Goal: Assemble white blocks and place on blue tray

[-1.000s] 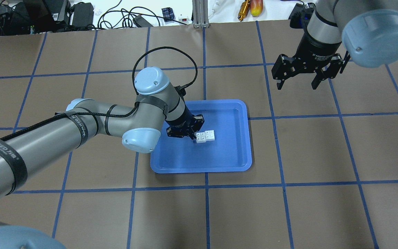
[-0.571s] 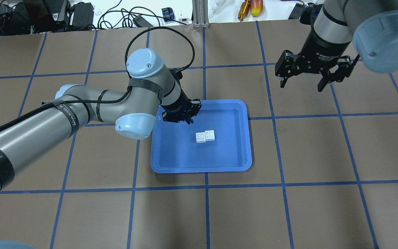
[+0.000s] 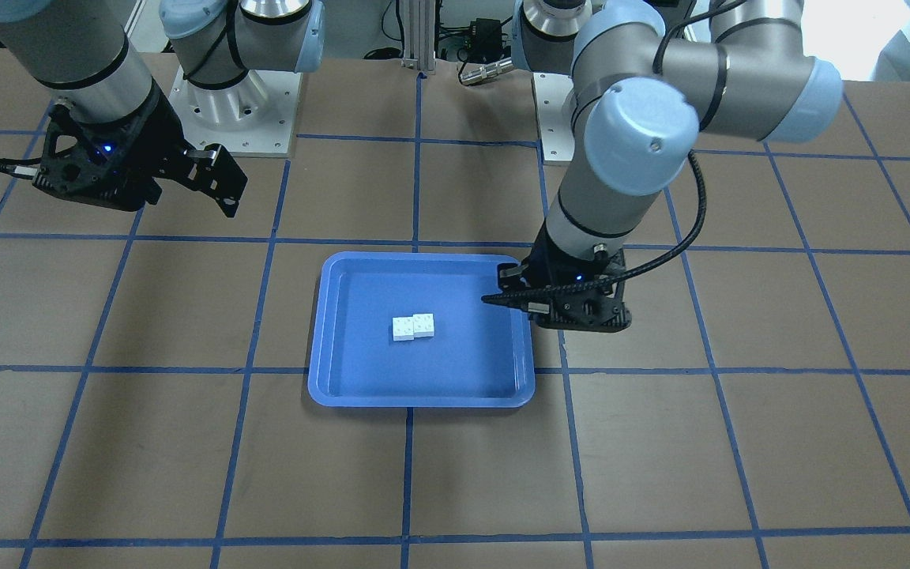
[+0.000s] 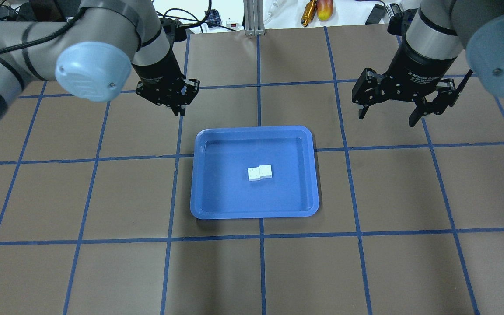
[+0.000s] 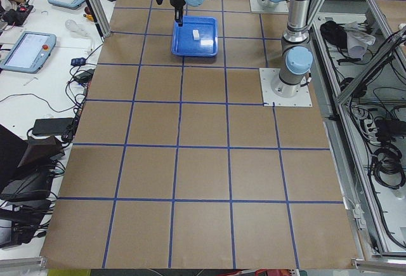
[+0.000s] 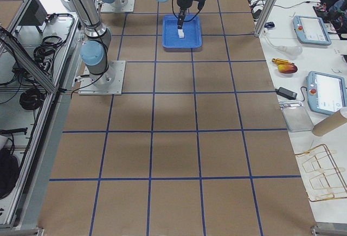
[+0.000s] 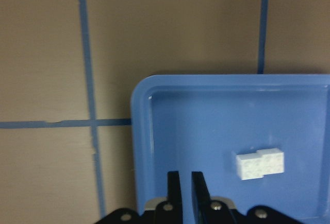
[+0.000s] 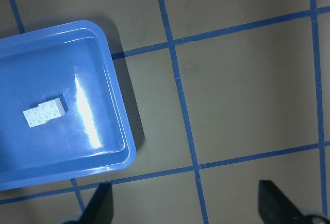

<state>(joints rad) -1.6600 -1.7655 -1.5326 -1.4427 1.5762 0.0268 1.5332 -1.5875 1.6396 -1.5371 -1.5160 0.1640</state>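
Note:
The two white blocks (image 4: 260, 173) sit joined side by side, slightly offset, near the middle of the blue tray (image 4: 225, 192). They also show in the front view (image 3: 413, 326), the left wrist view (image 7: 260, 164) and the right wrist view (image 8: 45, 112). My left gripper (image 4: 176, 109) is shut and empty, raised beyond the tray's far left corner; its fingers (image 7: 174, 183) stand almost together. My right gripper (image 4: 385, 120) is open and empty, hovering over the table to the far right of the tray.
The tray (image 3: 360, 348) lies on a brown table marked with blue tape lines (image 4: 260, 238). Cables and tools lie past the far edge (image 4: 182, 22), beside an aluminium post (image 4: 252, 17). The arm bases (image 3: 226, 118) stand on the robot's side.
My left gripper has lifted away from the blocks and moved to the far left, off the tray. The blocks stay on the tray. My right gripper has shifted slightly.

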